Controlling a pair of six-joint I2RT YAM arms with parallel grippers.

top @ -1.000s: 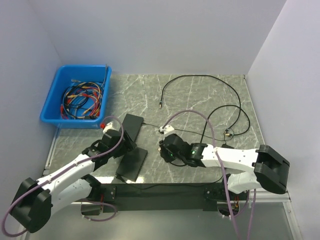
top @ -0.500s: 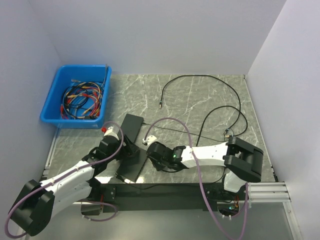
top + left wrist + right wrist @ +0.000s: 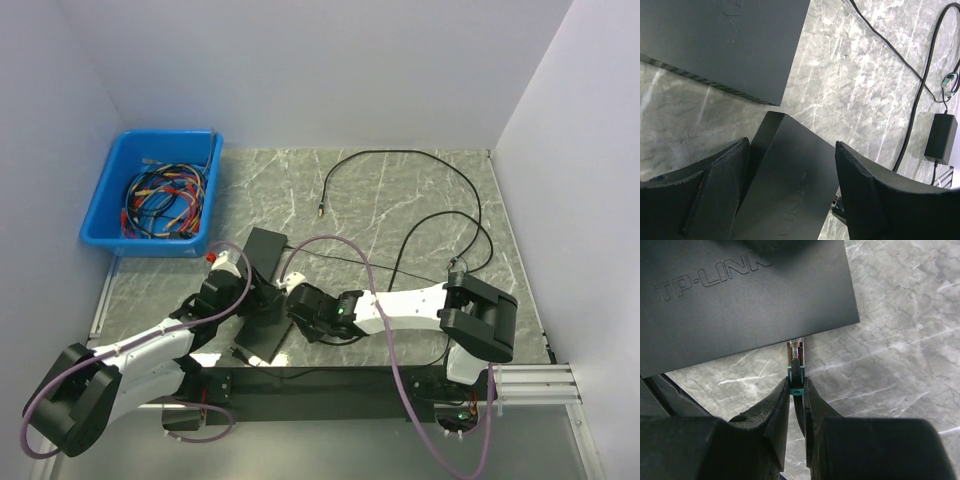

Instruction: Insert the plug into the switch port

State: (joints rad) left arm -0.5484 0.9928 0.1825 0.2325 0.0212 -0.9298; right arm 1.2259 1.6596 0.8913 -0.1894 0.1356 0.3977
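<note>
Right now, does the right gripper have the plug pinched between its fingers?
Yes, the right wrist view shows the right gripper shut on the plug, whose clear tip points at the edge of the switch.

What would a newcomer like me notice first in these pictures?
The bright blue bin of tangled coloured cables in the far left corner stands out most. Near the front, the right arm's fingers pinch a small clear plug right at the edge of a black box. The left arm's fingers grip that box from either side.
</note>
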